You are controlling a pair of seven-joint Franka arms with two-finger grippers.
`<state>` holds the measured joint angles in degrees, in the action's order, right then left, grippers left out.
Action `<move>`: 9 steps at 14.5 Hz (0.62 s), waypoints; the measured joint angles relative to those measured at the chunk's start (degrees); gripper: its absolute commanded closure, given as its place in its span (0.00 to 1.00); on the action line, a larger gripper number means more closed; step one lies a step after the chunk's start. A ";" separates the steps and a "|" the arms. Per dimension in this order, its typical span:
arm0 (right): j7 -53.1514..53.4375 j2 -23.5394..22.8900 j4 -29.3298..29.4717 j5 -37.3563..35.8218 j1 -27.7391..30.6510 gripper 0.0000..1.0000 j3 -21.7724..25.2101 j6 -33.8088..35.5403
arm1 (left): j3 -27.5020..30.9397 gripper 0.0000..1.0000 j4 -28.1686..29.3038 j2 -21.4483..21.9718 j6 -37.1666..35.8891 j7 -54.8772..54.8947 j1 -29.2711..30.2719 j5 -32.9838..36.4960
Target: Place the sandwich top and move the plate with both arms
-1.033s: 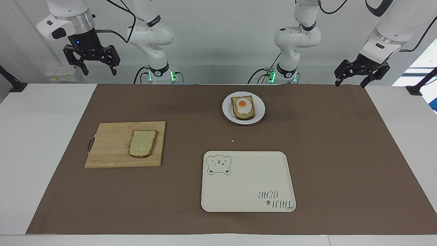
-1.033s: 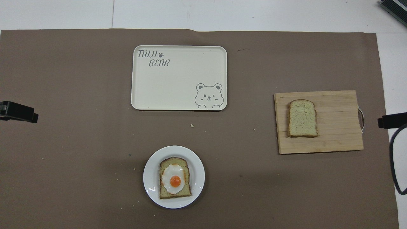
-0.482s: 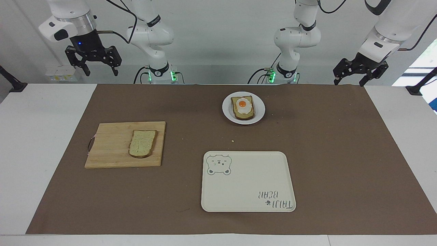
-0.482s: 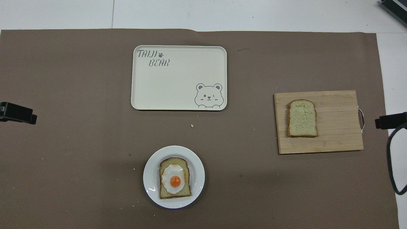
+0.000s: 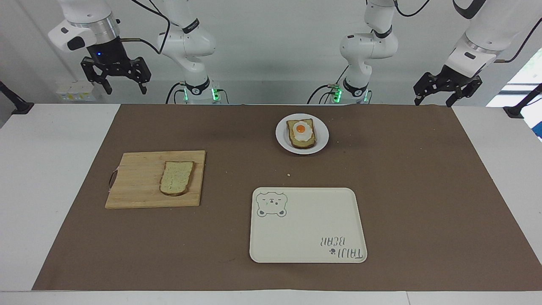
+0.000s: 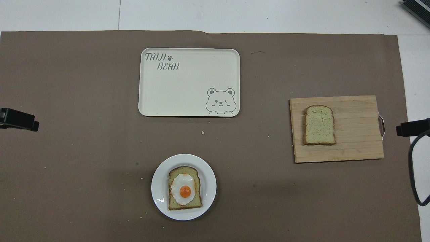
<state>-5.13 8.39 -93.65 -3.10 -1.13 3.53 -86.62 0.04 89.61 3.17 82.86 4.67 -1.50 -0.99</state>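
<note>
Facing view: right pincer, upper left of frame, and left pincer, upper right, both hang released and empty. Sandwich top lies on the cutting board, centre left; plate, upper centre, carries egg toast. Nothing done yet.

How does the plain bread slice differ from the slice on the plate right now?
The sandwich top is bare; the toast slice carries a fried egg. The sandwich top lies on the cutting board toward the right arm's end; the toast slice sits on the plate, nearer the robots. Both lie flat, untouched.
</note>
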 measured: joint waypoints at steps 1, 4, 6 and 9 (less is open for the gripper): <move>0.00 0.00 -0.10 0.00 0.00 0.00 0.00 0.00 | 0.00 0.00 0.00 0.00 0.00 0.00 0.00 0.00; 0.00 0.00 -0.35 0.00 0.00 0.00 0.00 0.00 | 0.00 0.00 0.00 0.00 0.00 -0.02 0.00 0.00; 0.00 0.00 -0.45 0.00 0.00 0.00 0.00 0.00 | 0.01 0.00 0.00 0.00 0.00 -0.04 0.00 0.00; 0.00 0.00 -0.51 0.00 0.00 0.00 0.00 0.00 | 0.04 0.00 0.00 0.00 0.00 -0.05 0.00 0.00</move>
<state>-5.13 8.39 -94.17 -3.10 -1.13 3.53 -86.62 0.08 89.61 3.17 82.86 4.62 -1.50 -0.99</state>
